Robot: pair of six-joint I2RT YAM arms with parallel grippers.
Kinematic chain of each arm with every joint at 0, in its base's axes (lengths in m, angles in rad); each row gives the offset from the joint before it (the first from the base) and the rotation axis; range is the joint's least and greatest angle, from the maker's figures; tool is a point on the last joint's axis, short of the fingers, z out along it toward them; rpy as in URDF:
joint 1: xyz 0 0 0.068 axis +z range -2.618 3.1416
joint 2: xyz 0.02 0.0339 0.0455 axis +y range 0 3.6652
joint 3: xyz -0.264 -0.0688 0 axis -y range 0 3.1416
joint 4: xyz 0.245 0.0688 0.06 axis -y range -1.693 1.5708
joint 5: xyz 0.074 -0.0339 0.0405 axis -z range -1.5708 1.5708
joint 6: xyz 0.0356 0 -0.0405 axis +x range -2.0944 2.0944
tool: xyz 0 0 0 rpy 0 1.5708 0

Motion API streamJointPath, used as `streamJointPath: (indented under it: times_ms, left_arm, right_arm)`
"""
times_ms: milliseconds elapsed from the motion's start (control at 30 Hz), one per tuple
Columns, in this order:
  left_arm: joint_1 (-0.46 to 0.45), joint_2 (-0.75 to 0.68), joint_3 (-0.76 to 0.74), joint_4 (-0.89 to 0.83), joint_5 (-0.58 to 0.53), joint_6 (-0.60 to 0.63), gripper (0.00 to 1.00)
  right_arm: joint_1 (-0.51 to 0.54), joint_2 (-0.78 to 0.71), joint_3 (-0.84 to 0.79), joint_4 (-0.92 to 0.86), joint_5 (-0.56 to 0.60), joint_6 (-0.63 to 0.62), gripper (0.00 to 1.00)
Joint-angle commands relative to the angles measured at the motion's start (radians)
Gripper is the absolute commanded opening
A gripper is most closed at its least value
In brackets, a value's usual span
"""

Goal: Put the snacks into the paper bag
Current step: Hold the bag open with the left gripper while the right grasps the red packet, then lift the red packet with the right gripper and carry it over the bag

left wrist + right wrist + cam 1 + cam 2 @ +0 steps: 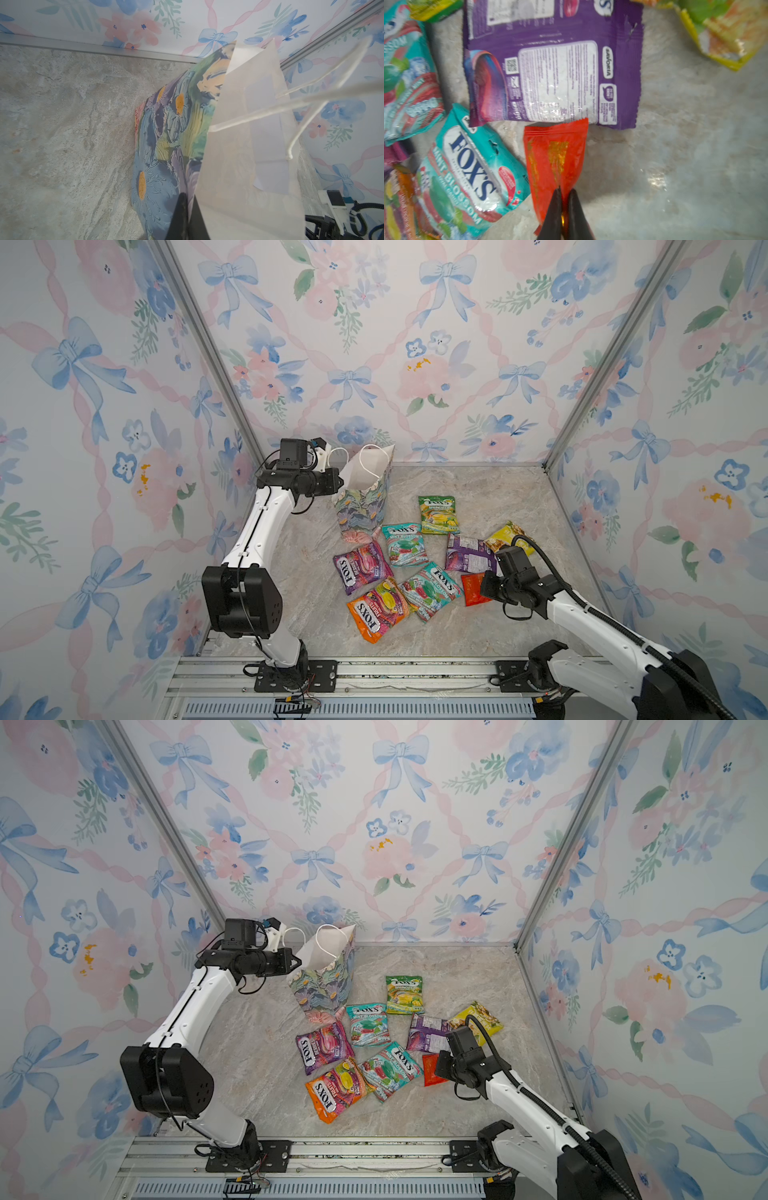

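Note:
The paper bag point(365, 497) point(328, 982) stands at the back left, leaning, with its white mouth open. My left gripper point(341, 481) point(190, 199) is shut on the bag's rim point(207, 149). Several snacks lie flat in front of it: green point(438, 514), teal point(405, 543), purple point(361, 566), orange point(376, 610), a second teal point(473, 172), a purple one lying back side up point(550, 62) and yellow point(505, 537). My right gripper point(565, 191) point(484, 587) is shut on the near edge of the small red packet point(554, 153) point(430, 1069), which rests on the floor.
The marble floor point(519, 497) is boxed in by floral walls at the back and both sides. Aluminium posts point(582, 406) stand in the back corners, and a metal rail point(415, 672) runs along the front.

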Motion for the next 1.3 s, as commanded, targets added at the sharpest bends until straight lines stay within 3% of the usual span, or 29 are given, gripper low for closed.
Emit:
streamJointPath:
  times_ms: [0,133,333,500,867,1267]
  left_arm:
    - [-0.003,-0.015,-0.023,-0.028,0.003,0.017,0.0]
    - [-0.002,-0.015,-0.027,-0.026,0.01,0.014,0.0]
    - [-0.003,-0.014,-0.026,-0.026,0.02,0.012,0.0]
    - [-0.001,-0.02,-0.026,-0.026,0.021,0.012,0.0]
    - [0.003,-0.019,-0.03,-0.026,0.023,0.015,0.0]
    - [0.008,-0.014,-0.033,-0.026,0.05,0.019,0.0]
  right_arm:
    - [0.033,-0.059,0.106,-0.103,0.028,-0.009,0.0]
    - [0.058,-0.063,0.211,-0.132,0.041,-0.035,0.0]
    - [0.089,0.055,0.418,-0.093,0.053,-0.115,0.0]
    - [0.166,0.184,0.591,0.008,0.065,-0.16,0.0]
    - [0.376,0.45,0.974,0.05,0.054,-0.274,0.0]
    - [0.353,0.735,1.413,-0.002,0.088,-0.432,0.0]
